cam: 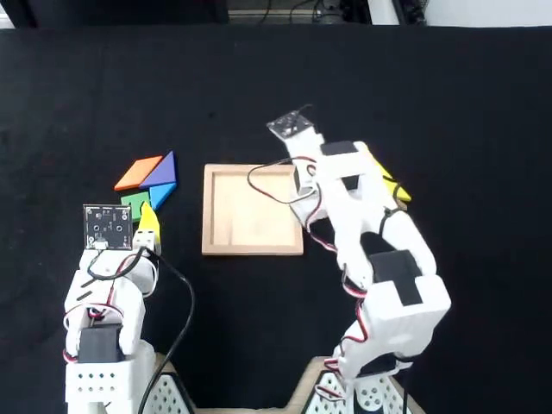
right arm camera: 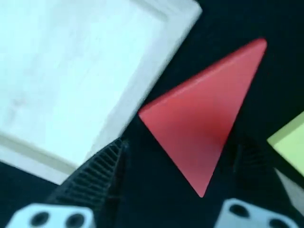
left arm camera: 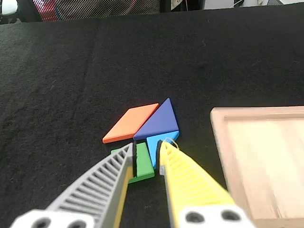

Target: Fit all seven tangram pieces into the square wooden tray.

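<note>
**A:** Start at the claws. How do they stand?

**B:** The left gripper (left arm camera: pixel 146 148) has its grey and yellow fingers only a narrow gap apart. The tips are over the green square (left arm camera: pixel 145 164), which shows in the gap. I cannot tell whether they touch it. The right gripper (right arm camera: pixel 183 147) is spread wide, and the red triangle (right arm camera: pixel 204 118) lies flat between its dark fingers, not held.

**A:** And around them?

**B:** The green square sits in a tight cluster with a light blue triangle (left arm camera: pixel 153 145), a dark blue triangle (left arm camera: pixel 159 121) and an orange parallelogram (left arm camera: pixel 131 122). All four are on the black cloth (cam: pixel 86 86), near the tray's left side. A yellow piece (cam: pixel 394 185) lies on the cloth beyond the right arm.

**A:** The tray?

**B:** The wooden tray (cam: pixel 208 211) sits between the arms, its floor showing bare wood. The red triangle is just beside the middle of its right side, outside the rim.
</note>
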### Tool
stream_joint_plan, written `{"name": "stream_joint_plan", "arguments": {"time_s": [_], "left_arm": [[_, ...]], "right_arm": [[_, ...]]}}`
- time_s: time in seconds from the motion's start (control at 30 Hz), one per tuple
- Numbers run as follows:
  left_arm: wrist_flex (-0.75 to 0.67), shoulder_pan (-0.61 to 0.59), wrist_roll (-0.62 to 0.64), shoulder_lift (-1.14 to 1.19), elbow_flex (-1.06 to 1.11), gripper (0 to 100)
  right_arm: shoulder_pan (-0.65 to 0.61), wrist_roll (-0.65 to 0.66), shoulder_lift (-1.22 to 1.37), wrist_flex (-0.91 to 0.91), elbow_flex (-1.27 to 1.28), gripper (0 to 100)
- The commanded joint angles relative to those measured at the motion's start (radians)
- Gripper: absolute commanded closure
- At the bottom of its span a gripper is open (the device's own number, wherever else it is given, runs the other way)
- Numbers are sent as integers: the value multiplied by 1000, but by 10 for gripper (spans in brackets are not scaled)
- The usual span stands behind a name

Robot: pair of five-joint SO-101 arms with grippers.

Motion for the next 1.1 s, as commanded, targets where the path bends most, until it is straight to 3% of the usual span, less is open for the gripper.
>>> {"name": "stream_joint_plan", "arguments": {"time_s": [0.0,0.47,0.53,0.67,0.77,0.87,1.07], "left_arm": [[-9,8,-6,2,18,895],[-11,8,-6,2,18,895],[-11,10,-6,2,18,895],[-9,10,-6,2,18,895],[-9,10,-6,2,18,895],[-9,10,-6,2,18,895],[-9,10,-6,2,18,895]], "right_arm": [[28,-3,-5,6,-13,669],[29,-11,-205,106,-39,671],[29,-11,-217,106,-39,729],[38,-11,-183,51,-41,996],[81,-8,-122,0,-45,938],[118,-6,-53,-38,-62,989],[138,-6,28,-23,-134,981]]}}
